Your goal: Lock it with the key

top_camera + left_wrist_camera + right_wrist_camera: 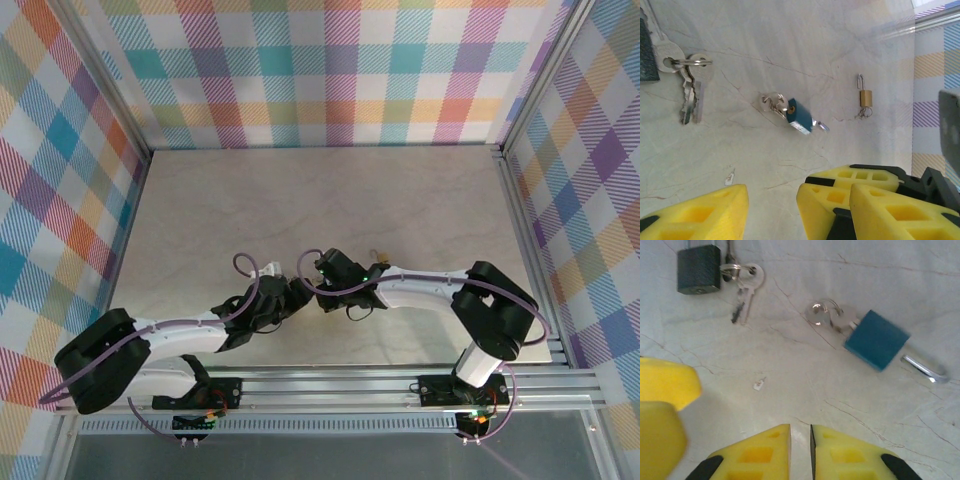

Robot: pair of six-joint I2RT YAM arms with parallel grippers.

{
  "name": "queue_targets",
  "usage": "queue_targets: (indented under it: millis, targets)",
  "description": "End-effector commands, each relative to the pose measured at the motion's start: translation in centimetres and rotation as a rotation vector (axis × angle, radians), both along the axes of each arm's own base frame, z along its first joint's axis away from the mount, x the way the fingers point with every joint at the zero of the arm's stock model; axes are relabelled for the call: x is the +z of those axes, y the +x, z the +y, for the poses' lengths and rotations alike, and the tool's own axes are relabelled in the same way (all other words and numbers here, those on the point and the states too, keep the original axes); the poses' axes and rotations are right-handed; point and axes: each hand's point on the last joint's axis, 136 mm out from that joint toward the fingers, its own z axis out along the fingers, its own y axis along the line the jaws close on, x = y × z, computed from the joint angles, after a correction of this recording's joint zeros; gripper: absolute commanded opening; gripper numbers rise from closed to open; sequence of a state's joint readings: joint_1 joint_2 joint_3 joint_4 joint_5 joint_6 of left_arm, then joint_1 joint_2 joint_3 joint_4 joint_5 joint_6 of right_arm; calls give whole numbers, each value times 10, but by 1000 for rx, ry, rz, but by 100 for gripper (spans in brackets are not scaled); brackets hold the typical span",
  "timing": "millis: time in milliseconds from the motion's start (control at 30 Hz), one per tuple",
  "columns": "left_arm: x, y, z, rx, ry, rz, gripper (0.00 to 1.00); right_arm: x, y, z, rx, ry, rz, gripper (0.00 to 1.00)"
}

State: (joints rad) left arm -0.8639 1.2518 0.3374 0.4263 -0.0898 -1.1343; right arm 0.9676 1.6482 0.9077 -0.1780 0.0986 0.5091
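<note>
- a blue padlock lies flat near the middle of the pale marbled desk, just ahead of both hands.
- its key ring rests at the base, with one key seemingly in the keyhole. the steel shackle at the other end looks unlatched, which is likely why both hands gather here.
- in the right wrist view its long axis runs diagonally, keys at upper left, shackle pointing lower right.
- the left hand hovers about half open and empty, its gap facing the lock as if to steady it.
- the right hand is closed to a thin slit and empty.
- a dark padlock and a small brass padlock lie apart from it.
</note>
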Motion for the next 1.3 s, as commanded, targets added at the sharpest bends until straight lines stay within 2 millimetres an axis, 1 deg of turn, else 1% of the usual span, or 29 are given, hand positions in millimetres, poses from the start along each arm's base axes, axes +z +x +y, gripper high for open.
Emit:
queue_targets:
  millis: [0,67,100,167,233,300,433,500,600,700,867,1100,1267]
  targets:
    - [-2,-2,-4,-1,-24,-4,55,6,2,2,1,34,-9,17]
    - [-2,-2,-3,2,-25,-8,55,7,2,0,5,32,-18,19]
    - [-1,-2,0,9,-19,-10,55,9,4,-3,-1,25,-32,23]
    - [2,-2,5,22,-5,-21,55,15,8,-8,-22,15,-52,40]
    - [7,-2,10,29,19,-38,55,20,14,-11,-44,-2,-55,44]
    - [17,-1,15,34,43,-63,56,23,21,-15,-60,-28,-48,49]
    - [31,-1,26,45,84,-101,56,14,34,-31,-123,-90,10,50]
    - [33,-3,33,55,104,-110,56,8,38,-36,-152,-103,45,52]
    - [33,-5,37,59,113,-114,56,6,45,-35,-181,-91,78,53]
    - [31,-6,37,53,117,-108,57,6,51,-34,-202,-88,93,55]
    - [32,-6,37,46,120,-115,57,-1,52,-31,-232,-83,144,54]
    - [32,-5,36,42,129,-116,57,-9,49,-21,-288,-8,224,51]
    - [32,-6,37,44,127,-116,57,-10,54,-24,-368,50,250,51]
